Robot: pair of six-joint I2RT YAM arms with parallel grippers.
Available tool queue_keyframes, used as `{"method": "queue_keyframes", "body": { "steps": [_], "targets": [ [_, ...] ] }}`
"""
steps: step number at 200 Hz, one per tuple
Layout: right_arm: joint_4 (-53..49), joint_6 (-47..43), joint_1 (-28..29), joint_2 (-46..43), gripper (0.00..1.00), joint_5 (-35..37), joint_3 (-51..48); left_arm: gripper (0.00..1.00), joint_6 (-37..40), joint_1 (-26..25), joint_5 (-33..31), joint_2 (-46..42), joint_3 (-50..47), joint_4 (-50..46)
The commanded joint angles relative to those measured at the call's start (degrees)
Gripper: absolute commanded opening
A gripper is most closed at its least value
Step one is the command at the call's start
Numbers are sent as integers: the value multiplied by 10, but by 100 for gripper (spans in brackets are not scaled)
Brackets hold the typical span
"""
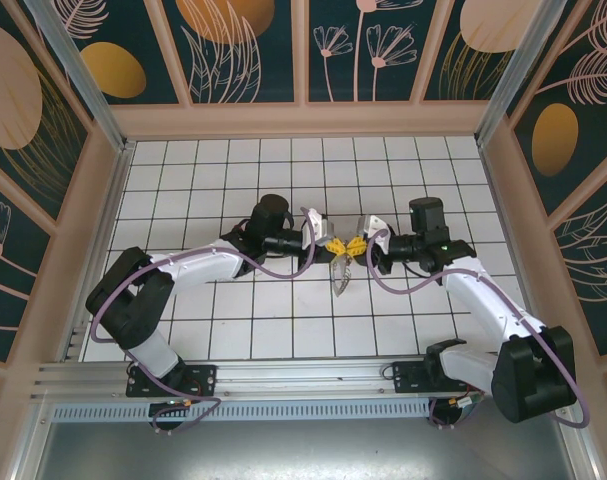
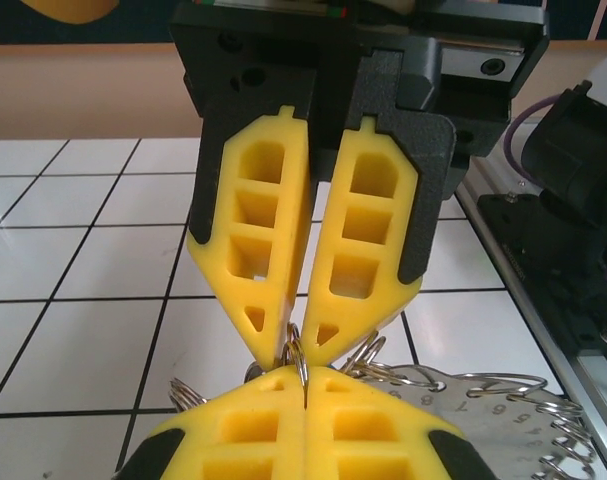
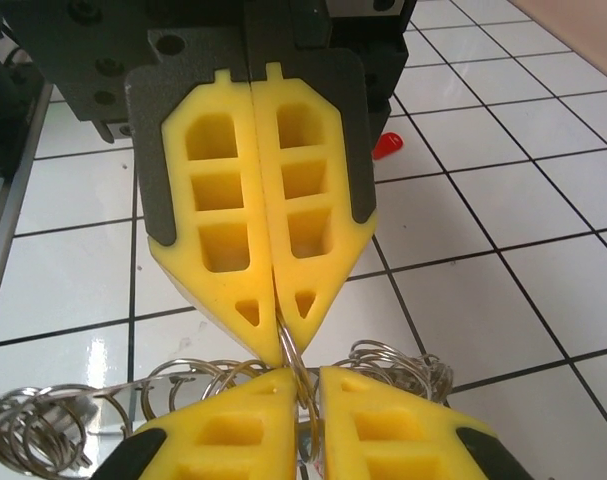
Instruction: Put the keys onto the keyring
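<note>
My two grippers meet tip to tip above the middle of the tiled floor, the left gripper (image 1: 332,245) and the right gripper (image 1: 356,244). The left gripper (image 2: 306,376) is shut, pinching a small silvery split ring (image 2: 302,352) in the seam of its yellow pads. That ring belongs to the keyring (image 2: 483,398), a bunch of many small silvery rings hanging below the tips (image 1: 341,280). The right gripper (image 3: 309,380) has its jaws a narrow gap apart, with the same ring (image 3: 295,352) standing in the gap. One red key head (image 3: 386,146) lies on the tiles behind the left gripper.
White tiled floor (image 1: 233,310) with raised wooden walls on three sides. A metal rail (image 1: 283,375) runs along the near edge by the arm bases. The right arm's black body (image 2: 573,200) is close on the right in the left wrist view.
</note>
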Motion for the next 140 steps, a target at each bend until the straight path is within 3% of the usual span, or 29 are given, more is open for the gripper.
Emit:
{"method": "queue_keyframes", "body": {
  "steps": [1, 36, 74, 99, 140],
  "targets": [
    [24, -13, -7, -4, 11, -11, -8, 0, -16, -5, 63, -28, -3, 66],
    [25, -8, -8, -7, 0, 4, -4, 0, -29, -5, 52, -33, -13, 89],
    [-9, -12, 10, -6, 0, 52, 24, 0, 82, -5, 11, -23, 39, -77],
    [-27, -13, 32, -3, 0, 84, 44, 7, 146, -6, -12, -3, 86, -203],
    [-34, -4, 58, 1, 0, 116, 68, 15, 186, -6, -36, 19, 127, -288]
  ]
}}
